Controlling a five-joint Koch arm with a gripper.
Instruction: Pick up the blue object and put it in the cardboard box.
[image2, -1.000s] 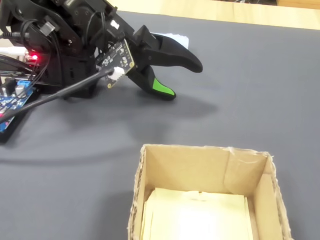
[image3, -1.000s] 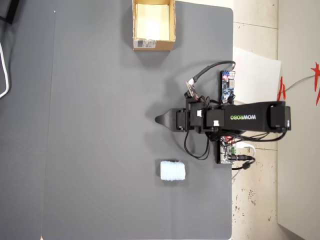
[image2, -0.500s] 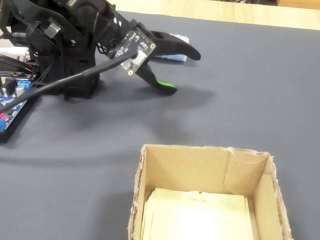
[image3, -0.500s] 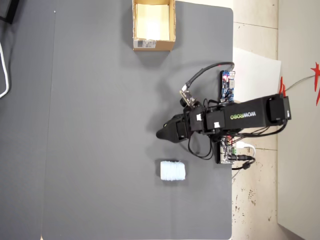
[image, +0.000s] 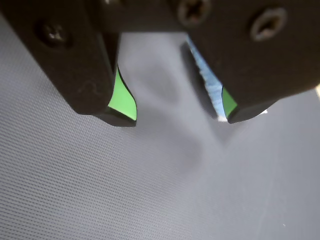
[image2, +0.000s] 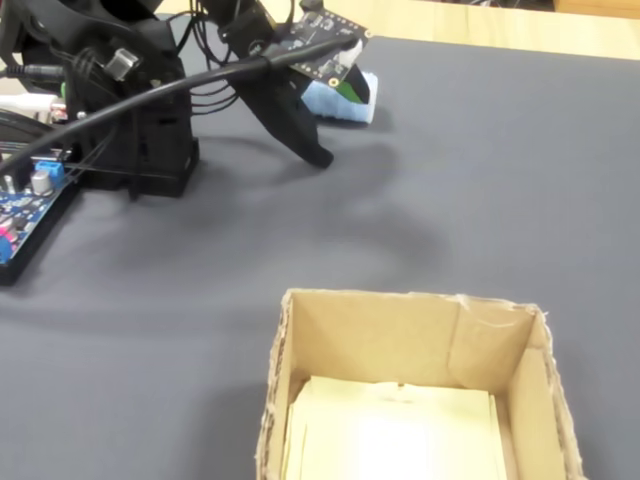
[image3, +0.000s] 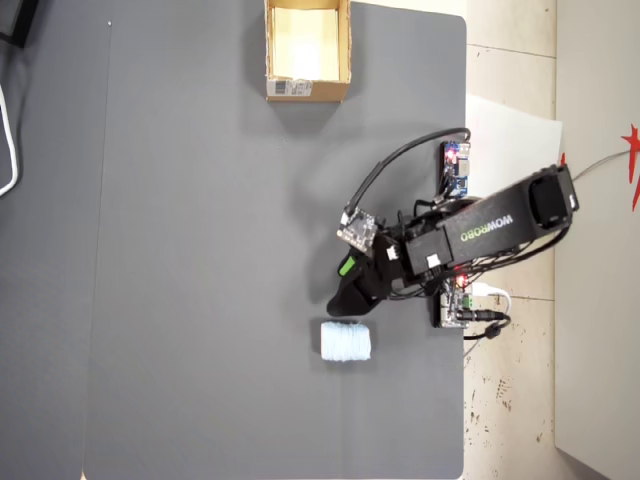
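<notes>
From my wrist view, one jaw hides most of the blue object (image: 206, 70); the fixed view crops the cardboard box (image2: 500, 350) below; contact seems undeterminable.

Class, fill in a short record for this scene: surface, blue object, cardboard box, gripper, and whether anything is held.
surface: dark grey mat
blue object: pale blue block lying on the mat, beside the gripper
cardboard box: open-topped, at the mat's far edge in the overhead view, nothing blue inside
gripper: open, green pads, low over the mat
held: nothing
</notes>
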